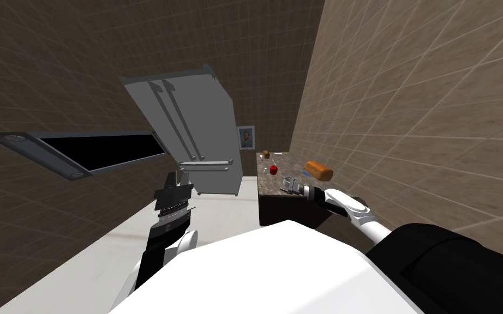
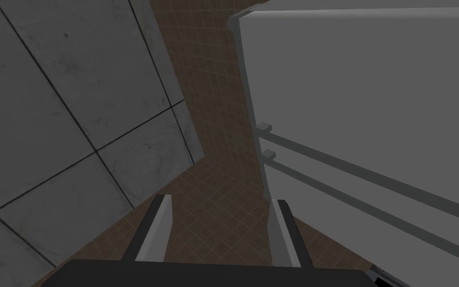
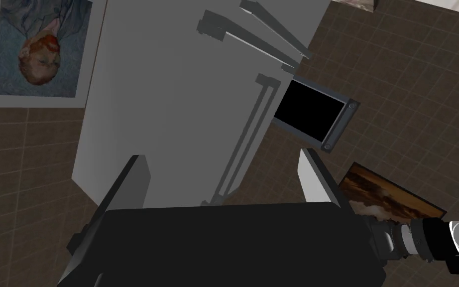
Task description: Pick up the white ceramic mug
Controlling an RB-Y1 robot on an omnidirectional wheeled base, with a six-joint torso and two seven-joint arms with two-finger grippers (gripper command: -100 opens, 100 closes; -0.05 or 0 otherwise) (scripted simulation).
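A dark counter (image 1: 277,163) stands to my right. My right gripper (image 1: 290,188) reaches over its front edge. In the right wrist view the right gripper (image 3: 221,159) is open with nothing between its fingers, facing the grey fridge (image 3: 173,99). My left gripper (image 1: 178,180) is held up in front of the fridge (image 1: 196,131), and the left wrist view shows the left gripper (image 2: 218,224) open and holding nothing.
On the counter lie a red apple (image 1: 273,170), a loaf of bread (image 1: 319,170), a small white item (image 1: 265,170) and a brown item (image 1: 265,154). A tiled wall runs behind the counter. A framed black opening (image 1: 103,150) sits in the left wall. A portrait (image 1: 246,137) hangs beyond the fridge.
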